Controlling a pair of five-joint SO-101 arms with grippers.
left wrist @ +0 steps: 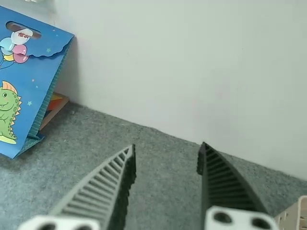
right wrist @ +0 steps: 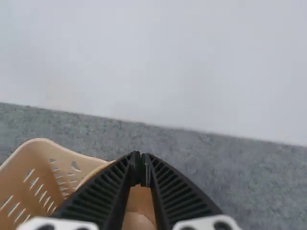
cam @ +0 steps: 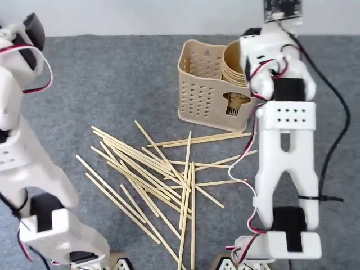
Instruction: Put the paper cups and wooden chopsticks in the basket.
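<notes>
The right gripper hung over the basket, fingertips pressed together on nothing, and the paper cups sat stacked inside it. The wooden chopsticks lay strewn across the grey mat just beside the basket. The left gripper was up, its jaws spread apart, facing a blue gift bag by the wall.
</notes>
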